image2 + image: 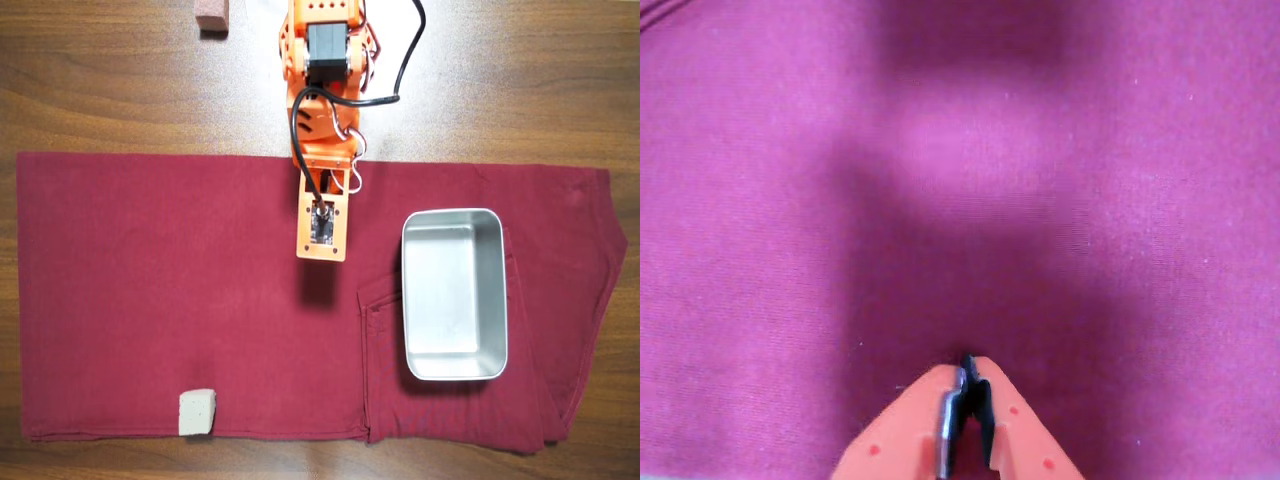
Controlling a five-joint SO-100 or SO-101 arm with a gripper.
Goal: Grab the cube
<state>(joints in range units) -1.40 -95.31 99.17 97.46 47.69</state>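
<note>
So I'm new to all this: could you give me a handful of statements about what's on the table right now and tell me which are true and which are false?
1. The cube lies inside the metal tray. False: it sits on the red cloth near the lower left of the overhead view, and the tray holds nothing.
2. The gripper has its jaws closed with nothing between them. True.
3. The wrist view shows only red cloth ahead of the gripper. True.
4. The reddish-brown block rests on the cloth. False: it sits on the bare wooden table, at the top edge of the overhead view.
5. The arm hangs directly over the cube. False: it is well away from it.
</note>
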